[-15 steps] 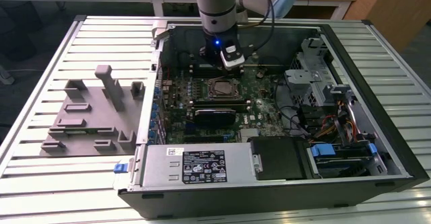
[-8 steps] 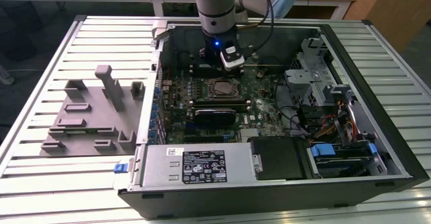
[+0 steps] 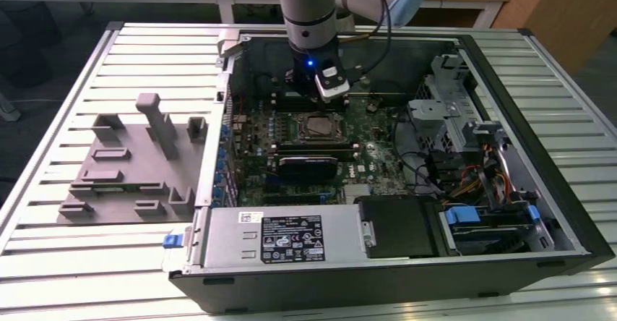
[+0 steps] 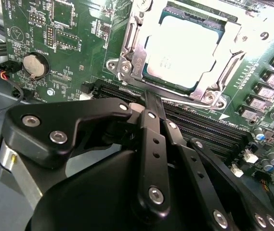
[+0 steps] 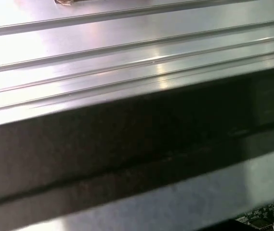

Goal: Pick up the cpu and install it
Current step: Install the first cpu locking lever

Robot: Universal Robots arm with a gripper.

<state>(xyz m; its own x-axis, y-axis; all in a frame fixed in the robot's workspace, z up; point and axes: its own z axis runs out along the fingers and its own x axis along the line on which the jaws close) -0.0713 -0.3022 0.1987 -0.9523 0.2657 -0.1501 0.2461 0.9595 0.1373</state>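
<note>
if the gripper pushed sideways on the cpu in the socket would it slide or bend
Probably neither. The cpu looks like a stiff flat metal-topped square, and in the second wrist view it lies inside the metal socket frame, which should block sliding. Its smooth top likely offers little grip.

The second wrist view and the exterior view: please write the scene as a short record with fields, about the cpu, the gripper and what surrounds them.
cpu: pale silver square lying flat in the metal socket frame on the motherboard
gripper: black fingers closed together, nothing between them, beside the socket and not touching the cpu
arm: reaches down into the open computer case
fixture tray: grey, on the slatted table, at the exterior view's left of the case
task state: cpu already seated in the socket
</note>
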